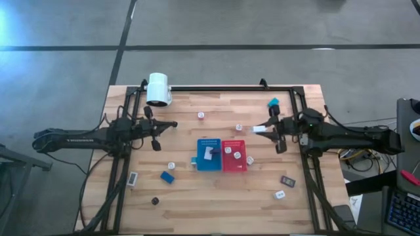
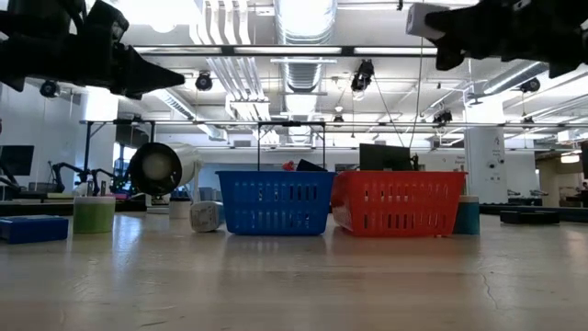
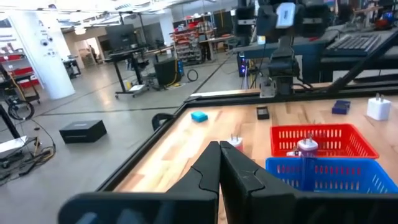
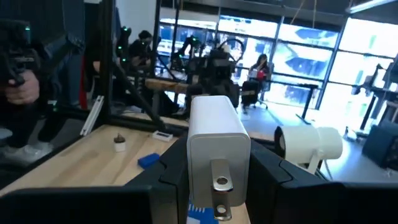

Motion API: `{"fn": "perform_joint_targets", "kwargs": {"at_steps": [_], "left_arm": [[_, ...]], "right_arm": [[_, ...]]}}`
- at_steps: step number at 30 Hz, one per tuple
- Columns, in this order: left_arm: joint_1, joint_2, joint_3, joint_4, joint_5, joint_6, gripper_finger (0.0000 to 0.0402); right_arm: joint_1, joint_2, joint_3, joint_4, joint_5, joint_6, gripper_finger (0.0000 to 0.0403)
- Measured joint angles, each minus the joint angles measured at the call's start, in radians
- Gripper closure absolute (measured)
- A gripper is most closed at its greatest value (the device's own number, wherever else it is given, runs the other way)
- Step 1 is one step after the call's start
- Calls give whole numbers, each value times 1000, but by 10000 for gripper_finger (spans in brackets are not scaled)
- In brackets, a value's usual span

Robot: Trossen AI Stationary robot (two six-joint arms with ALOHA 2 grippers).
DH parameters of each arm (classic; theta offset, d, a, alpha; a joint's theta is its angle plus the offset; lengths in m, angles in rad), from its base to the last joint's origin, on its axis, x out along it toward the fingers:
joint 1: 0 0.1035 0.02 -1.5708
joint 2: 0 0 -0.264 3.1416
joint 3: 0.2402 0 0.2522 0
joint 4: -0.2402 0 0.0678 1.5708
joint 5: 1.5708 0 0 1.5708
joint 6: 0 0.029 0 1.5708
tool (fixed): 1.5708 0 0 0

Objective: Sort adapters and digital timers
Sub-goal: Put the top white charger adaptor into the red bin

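Note:
My right gripper [image 1: 261, 129] hangs above the table right of the baskets, shut on a white adapter [image 4: 214, 140]. My left gripper [image 1: 172, 123] is shut and empty, level, left of the baskets. A blue basket [image 1: 202, 164] and a red basket [image 1: 241, 165] stand side by side mid-table, with white pieces inside. Loose adapters [image 1: 201, 115] [image 1: 239, 127] [image 1: 171, 166] lie on the wood. Timers lie apart: a teal one [image 1: 273, 102], a blue one [image 1: 167, 176], a dark one [image 1: 287, 180] and a white one [image 1: 133, 178]. My right gripper pinches the white adapter by its two opposite sides [image 4: 194, 155] between its two fingers [image 4: 173, 169]. The fingers lie level and come from the table's right side. The adapter is lifted clear of the table, with a metal prong [image 4: 219, 183] on the face toward the wrist.
A big white cylinder [image 1: 158, 88] lies at the far left corner. A black frame [image 1: 216, 87] runs along the far edge and down both sides. A small dark piece [image 1: 155, 200] and a white adapter [image 1: 280, 195] lie near the front. Bare wood lies before the baskets.

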Motion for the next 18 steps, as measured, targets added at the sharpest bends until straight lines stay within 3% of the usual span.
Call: {"fn": "perform_joint_targets", "kwargs": {"at_steps": [8,18], "left_arm": [[0,11,-1,-1,0,21,394],[13,13,8,22,-1,16,394]], "right_arm": [[-1,-103,-20,-39,74,0,307],[-1,-115,-19,-75,44,-27,307]]}}
